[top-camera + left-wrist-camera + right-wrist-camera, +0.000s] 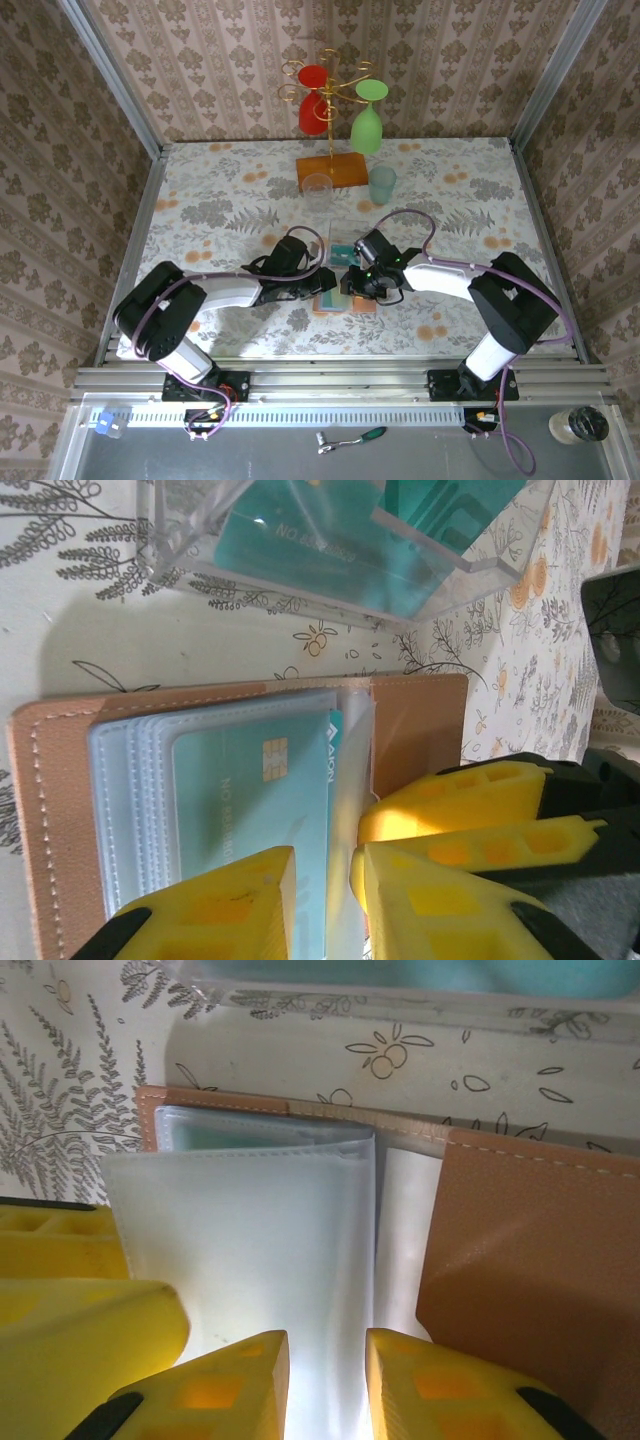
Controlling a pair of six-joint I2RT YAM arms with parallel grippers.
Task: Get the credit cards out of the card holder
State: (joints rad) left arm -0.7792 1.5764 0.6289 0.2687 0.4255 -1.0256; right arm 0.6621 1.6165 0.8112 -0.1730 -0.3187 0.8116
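At the middle of the desk (220, 190), just beside the clear box (480, 570) with teal cards (300, 545) inside, appears to be at the step of working a credit card (250, 800) out of the card holder (420, 720). Lies open and flat there, salmon-brown cover underneath, cloudy sleeves (240, 1240) on top, pale teal card with chip showing through the uppermost one. Has left jaws a narrow gap apart astride that card's edge, right jaws likewise astride a sleeve leaf, no firm pinch visible; next calls for closing on the card alone and sliding it out.
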